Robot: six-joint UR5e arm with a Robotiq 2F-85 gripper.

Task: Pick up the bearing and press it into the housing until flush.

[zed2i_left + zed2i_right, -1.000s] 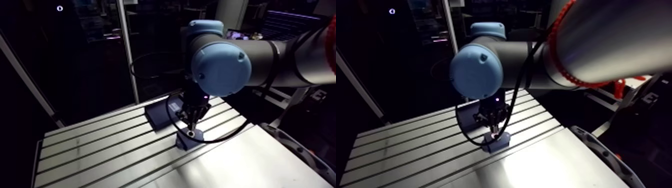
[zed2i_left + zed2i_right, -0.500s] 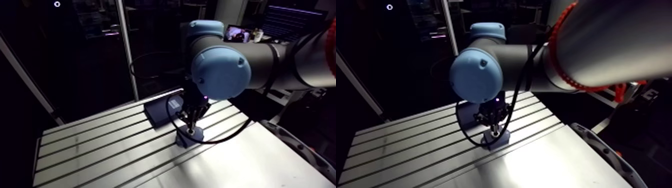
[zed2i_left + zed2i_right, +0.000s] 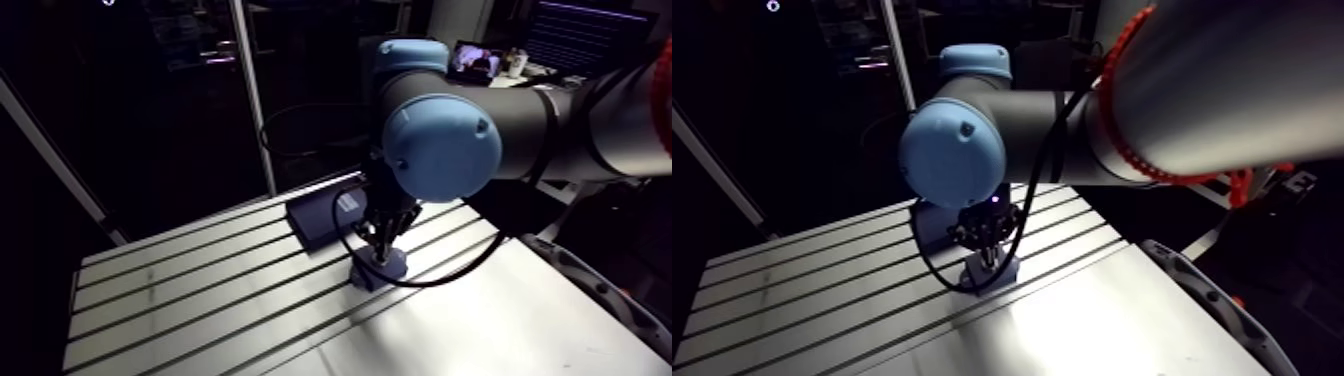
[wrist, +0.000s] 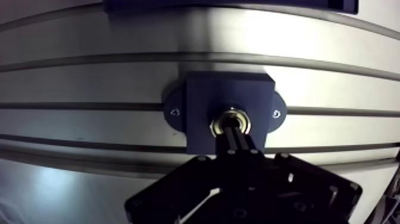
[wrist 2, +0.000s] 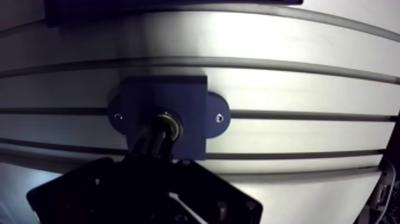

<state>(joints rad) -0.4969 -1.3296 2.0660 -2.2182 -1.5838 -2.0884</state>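
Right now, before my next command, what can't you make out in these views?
1. Whether the bearing sits flush in the housing: wrist view, the shut pincer covers its centre and near rim.
2. The dark block beyond the housing: cut off by the wrist view's edge.
3. The bearing in the arm view: too small and dim, behind the pincer.

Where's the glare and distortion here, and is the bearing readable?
Arm view: dim room, bright glare patch on the table nearest the camera, gripper a dark silhouette. Wrist view: table slots bow into curves, gripper body blacked out, housing partly in shadow, bearing readable by its bright metal ring.
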